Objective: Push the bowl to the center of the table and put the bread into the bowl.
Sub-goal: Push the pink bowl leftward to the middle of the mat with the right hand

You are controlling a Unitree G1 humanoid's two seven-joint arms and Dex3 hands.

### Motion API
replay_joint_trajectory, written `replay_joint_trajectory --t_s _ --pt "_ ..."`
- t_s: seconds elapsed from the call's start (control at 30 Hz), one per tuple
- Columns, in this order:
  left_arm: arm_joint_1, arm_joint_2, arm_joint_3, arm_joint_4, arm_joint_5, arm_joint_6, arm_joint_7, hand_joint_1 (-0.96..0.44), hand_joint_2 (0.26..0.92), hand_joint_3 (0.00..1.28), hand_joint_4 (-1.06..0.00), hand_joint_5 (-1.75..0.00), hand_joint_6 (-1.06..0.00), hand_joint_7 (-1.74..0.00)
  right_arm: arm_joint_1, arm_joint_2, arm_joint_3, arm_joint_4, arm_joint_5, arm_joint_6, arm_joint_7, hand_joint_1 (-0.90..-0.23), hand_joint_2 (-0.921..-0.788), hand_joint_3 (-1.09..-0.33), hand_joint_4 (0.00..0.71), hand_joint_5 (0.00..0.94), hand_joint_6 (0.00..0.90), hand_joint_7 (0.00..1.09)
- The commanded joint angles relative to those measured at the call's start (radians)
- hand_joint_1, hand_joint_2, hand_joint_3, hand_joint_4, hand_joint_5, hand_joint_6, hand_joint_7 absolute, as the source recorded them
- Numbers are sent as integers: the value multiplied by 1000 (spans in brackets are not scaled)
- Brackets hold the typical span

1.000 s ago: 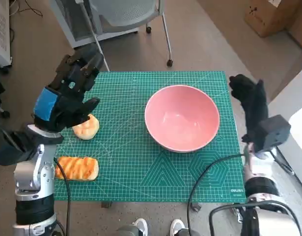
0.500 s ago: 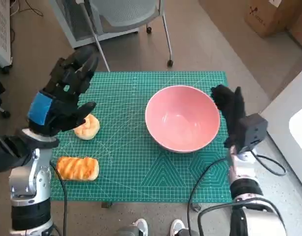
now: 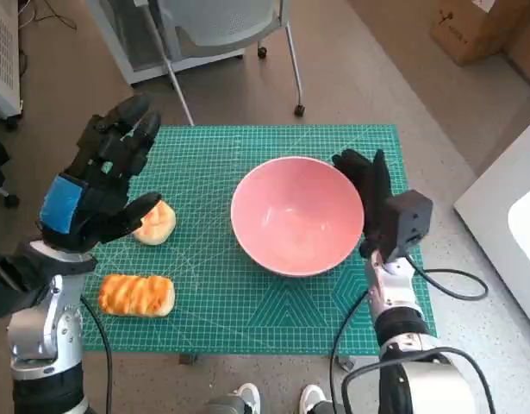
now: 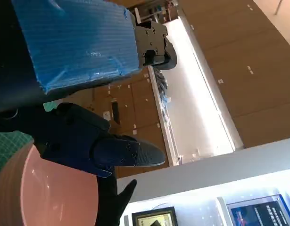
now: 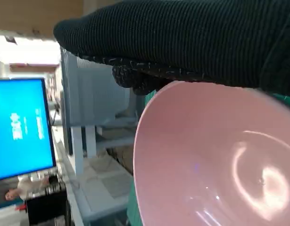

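We press our right hand [image 3: 365, 191] flat against the pink bowl [image 3: 296, 216] rim to shove it centerward; left hand [image 3: 96, 177] spread, empty, above the round bun [image 3: 152, 222].

Office or lab, probably: wheeled chair [image 3: 221, 26] top centre, cardboard box [image 3: 471, 26] top right, blue monitor [image 5: 20, 127] at left, green cutting mat [image 3: 204, 172].

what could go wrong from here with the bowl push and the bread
1. The right hand presses high on the pink bowl at its rim, so the bowl may tip or spin rather than slide.
2. The left hand hangs open above the round bread; a bowl pushed too far that way could crowd it.
3. The long bread lies near the table edge and a careless grasp could knock it off.
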Motion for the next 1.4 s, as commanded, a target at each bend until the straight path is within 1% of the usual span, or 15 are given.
replay_joint_trajectory --t_s 0.03,0.23,0.33,0.5,0.73,0.83,0.97,1.13,1.2,1.23,1.33,1.37,1.4 --pt "28 20 22 -37 -13 13 7 -570 921 200 -94 -15 1 -526 -9 21 3 19 -7 28 16 -659 -921 -809 114 5 317 43" --pt "57 20 34 -70 -11 18 20 -563 921 199 -96 -14 1 -540 -28 39 -9 23 -3 47 29 -666 -921 -805 112 4 318 42" --pt "69 19 37 -80 -10 20 25 -559 921 202 -96 -14 1 -542 -39 50 -15 25 -1 57 30 -677 -921 -790 112 3 330 47" --pt "89 17 43 -98 -10 28 38 -554 921 207 -95 -13 1 -539 -52 66 -15 26 -8 66 24 -690 -921 -774 113 3 340 50" --pt "107 15 46 -121 -8 40 56 -551 921 210 -96 -13 1 -534 -65 68 -10 29 -15 78 30 -695 -921 -767 120 5 349 52" --pt "112 16 48 -130 -6 44 65 -547 921 211 -96 -12 1 -533 -69 61 -7 28 -19 79 34 -694 -921 -769 125 7 352 53" --pt "116 18 52 -141 -8 54 78 -534 921 212 -96 -12 1 -535 -80 42 -6 22 -19 68 48 -694 -921 -772 131 8 356 53" --pt "117 19 58 -144 -8 55 85 -538 921 214 -100 -13 1 -535 -101 16 -9 6 -10 41 73 -674 -921 -794 123 3 345 45" --pt "116 18 58 -139 -5 49 85 -543 921 214 -101 -13 1 -535 -109 3 -13 -3 -2 19 91 -663 -921 -804 119 2 336 40" --pt "115 17 58 -135 -3 44 85 -546 921 214 -101 -13 1 -536 -113 -6 -17 -12 4 -4 106 -655 -921 -808 117 1 331 37" --pt "111 16 58 -128 3 34 86 -549 921 213 -102 -13 1 -537 -124 -32 -41 -34 38 -72 163 -637 -921 -807 115 0 316 29" --pt "110 16 58 -125 4 32 86 -550 921 213 -102 -13 1 -537 -127 -36 -48 -36 46 -85 176 -641 -921 -795 114 0 314 27" --pt "107 16 58 -122 3 31 85 -550 921 213 -102 -13 1 -538 -132 -45 -60 -41 62 -104 200 -642 -921 -790 114 0 313 26"
